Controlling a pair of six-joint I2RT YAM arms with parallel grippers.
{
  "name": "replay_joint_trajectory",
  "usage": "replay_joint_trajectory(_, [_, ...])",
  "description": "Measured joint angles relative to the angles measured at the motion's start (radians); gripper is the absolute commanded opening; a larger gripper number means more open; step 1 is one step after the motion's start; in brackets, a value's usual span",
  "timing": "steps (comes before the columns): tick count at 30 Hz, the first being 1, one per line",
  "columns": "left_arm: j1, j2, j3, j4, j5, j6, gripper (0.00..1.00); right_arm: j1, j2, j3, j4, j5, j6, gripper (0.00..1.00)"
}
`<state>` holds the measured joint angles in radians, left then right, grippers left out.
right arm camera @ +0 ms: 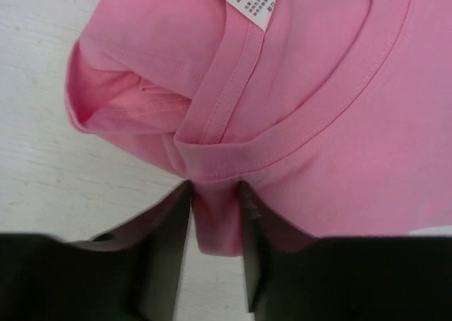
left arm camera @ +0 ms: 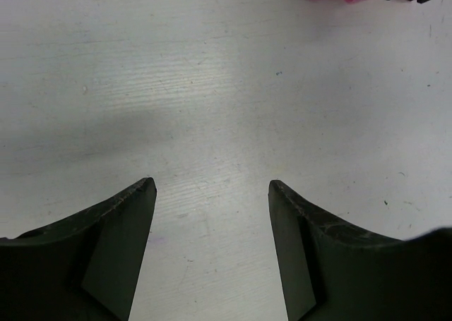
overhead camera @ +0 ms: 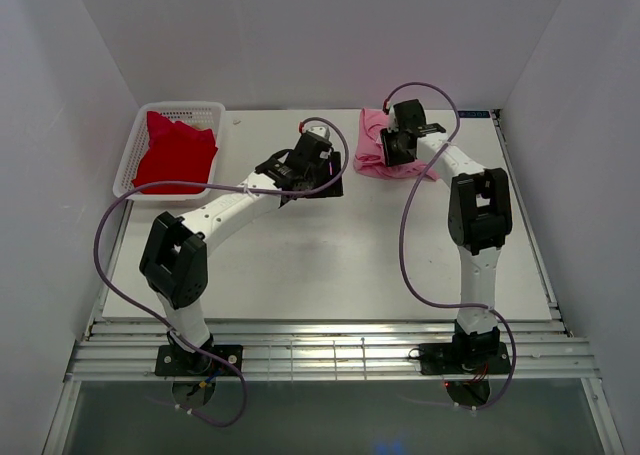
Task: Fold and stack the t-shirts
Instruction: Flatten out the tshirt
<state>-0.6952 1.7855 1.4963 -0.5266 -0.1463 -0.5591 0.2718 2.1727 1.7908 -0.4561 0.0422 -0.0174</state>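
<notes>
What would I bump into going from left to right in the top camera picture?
Basket with the red shirt in it → left gripper → pink shirt.

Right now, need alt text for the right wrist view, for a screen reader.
The right pincer is closing on a fold of the pink t-shirt just below its ribbed collar, with fabric bunched between the two dark fingers. A white care label shows at the top edge, and the white table shows at the left.
</notes>
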Motion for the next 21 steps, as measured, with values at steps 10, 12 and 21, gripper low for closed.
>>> replay_joint_trajectory(10, [0.031,-0.019,-0.008,0.003,-0.013,-0.007,0.75,0.018,-0.013,0.027,-0.039,0.055,-0.016,0.09])
replay_joint_trajectory(12, [0.032,-0.022,-0.018,0.003,-0.013,-0.010,0.75,0.026,-0.027,0.050,-0.058,0.056,-0.015,0.09])
replay_joint_trajectory(21, [0.039,-0.067,-0.047,0.004,-0.024,-0.024,0.75,0.111,-0.168,0.331,-0.189,-0.021,0.058,0.13])
